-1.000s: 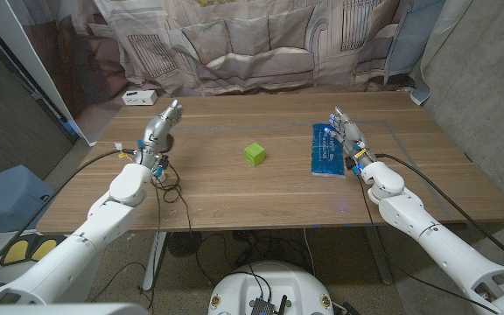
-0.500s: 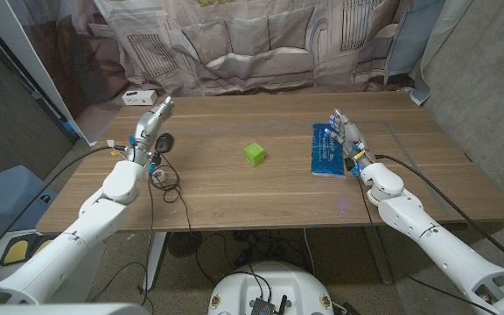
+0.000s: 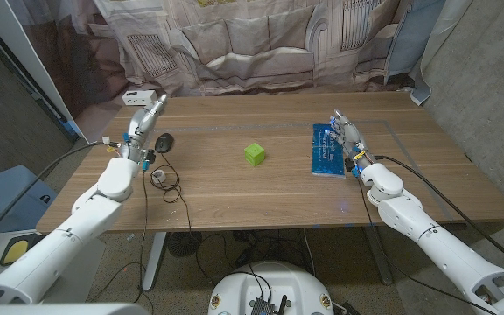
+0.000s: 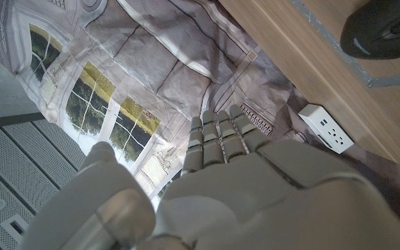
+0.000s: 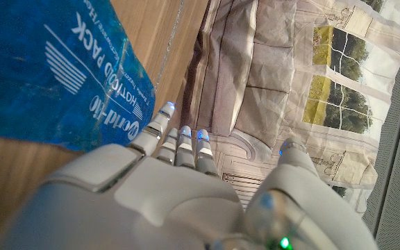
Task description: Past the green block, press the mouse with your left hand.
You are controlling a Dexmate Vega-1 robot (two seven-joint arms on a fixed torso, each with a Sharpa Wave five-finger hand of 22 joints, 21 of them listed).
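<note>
Step judged: approach | left hand (image 3: 147,120) raised beside mouse (image 3: 164,140), fingers extended, nothing held | mouse lies well left of green block (image 3: 254,154) | next: hand to be lowered onto mouse.

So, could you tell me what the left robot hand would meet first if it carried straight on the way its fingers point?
Probably the white power strip; the left robot hand aims there, mouse beside it.

We log one wooden counter (image 3: 261,197). On it: black mouse (image 3: 164,141) near the left edge, its cable (image 3: 166,179) looped beside it; green block (image 3: 254,154) mid-counter; blue pack (image 3: 326,149) lying flat to the right.
</note>
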